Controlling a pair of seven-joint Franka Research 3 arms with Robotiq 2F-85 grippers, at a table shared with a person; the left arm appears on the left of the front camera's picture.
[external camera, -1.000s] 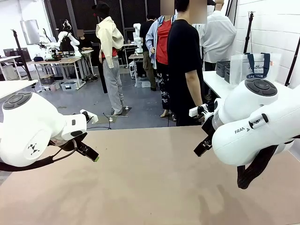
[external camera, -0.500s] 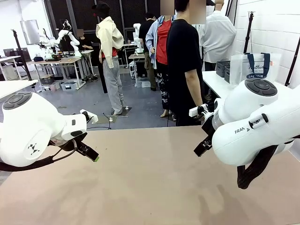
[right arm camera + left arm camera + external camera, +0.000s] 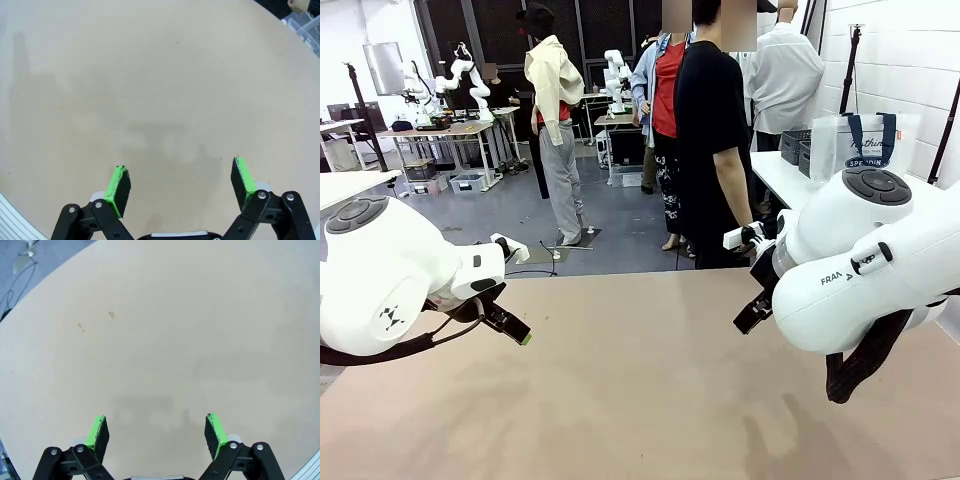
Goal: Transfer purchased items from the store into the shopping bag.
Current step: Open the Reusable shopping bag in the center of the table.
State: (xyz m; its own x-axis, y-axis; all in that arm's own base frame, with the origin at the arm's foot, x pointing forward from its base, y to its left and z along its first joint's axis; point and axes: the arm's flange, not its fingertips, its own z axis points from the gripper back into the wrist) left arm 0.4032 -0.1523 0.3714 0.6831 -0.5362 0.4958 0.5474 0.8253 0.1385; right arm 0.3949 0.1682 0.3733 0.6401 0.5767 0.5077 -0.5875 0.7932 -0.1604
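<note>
The shopping bag (image 3: 865,140), translucent with navy handles and a navy oval logo, stands on a white side table (image 3: 775,172) at the back right, beyond my right arm. The purchased items are out of view. My left gripper (image 3: 510,325) hovers over the left side of the beige table (image 3: 640,380). In the left wrist view, the left gripper (image 3: 156,422) is open, green pads wide apart over bare tabletop. My right gripper (image 3: 750,315) hangs over the table's right side. It is also open in its wrist view (image 3: 182,175), with nothing between the fingers.
A person in a black shirt (image 3: 715,130) stands at the table's far edge, turned toward the side table. Dark grey baskets (image 3: 798,147) sit beside the bag. Other people stand farther back in the room.
</note>
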